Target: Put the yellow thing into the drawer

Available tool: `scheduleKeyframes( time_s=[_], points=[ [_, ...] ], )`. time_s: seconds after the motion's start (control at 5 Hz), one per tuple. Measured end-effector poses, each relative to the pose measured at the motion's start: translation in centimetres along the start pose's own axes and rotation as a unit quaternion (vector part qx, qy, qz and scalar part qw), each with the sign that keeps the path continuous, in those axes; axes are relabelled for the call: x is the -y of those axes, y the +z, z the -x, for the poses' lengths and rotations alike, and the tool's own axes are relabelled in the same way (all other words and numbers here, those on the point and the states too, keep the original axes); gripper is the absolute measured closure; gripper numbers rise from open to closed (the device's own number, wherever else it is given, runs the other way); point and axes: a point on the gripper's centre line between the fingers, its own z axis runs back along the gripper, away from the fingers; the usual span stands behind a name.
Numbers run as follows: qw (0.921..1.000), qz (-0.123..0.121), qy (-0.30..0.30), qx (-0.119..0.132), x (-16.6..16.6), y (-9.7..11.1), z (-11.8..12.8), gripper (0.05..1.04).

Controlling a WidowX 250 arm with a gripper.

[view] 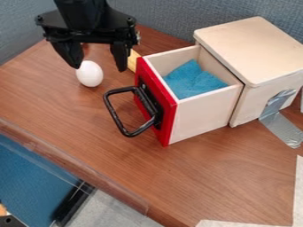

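Note:
My gripper [100, 66] hangs at the upper left, open, its two fingers apart and pointing down with nothing held between them. Part of a yellow thing [133, 60] shows on the table just right of the right finger, against the left side of the drawer; the rest of it is hidden behind the finger and the drawer. The drawer [207, 108] stands pulled out of its wooden box, with a red front, a black handle and a blue cloth inside.
A white egg [90, 73] lies on the table below the gripper, near the left finger. The wooden box [254, 48] stands at the right, with grey tape [283, 128] on its side. The table's front edge [71, 165] runs along the lower left.

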Motion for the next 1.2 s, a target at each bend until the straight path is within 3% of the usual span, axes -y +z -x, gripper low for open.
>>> scheduleKeyframes(
  time_s=[0.2, 0.4, 0.6, 0.8, 1.2],
  points=[
    [1.0, -0.003, 0.001, -0.009, -0.1, -0.4, 0.3, 0.083],
    [0.9991, -0.022, 0.034, -0.011, -1.9, -1.8, -2.1, 0.083],
    [0.9972, -0.038, 0.064, 0.003, -3.8, -2.4, -4.9, 0.083],
    [0.9935, -0.062, 0.095, 0.01, -6.4, -3.8, -7.4, 0.083],
    [0.9787, -0.078, 0.19, 0.006, -9.6, -7.3, -10.8, 0.083]
  ],
)
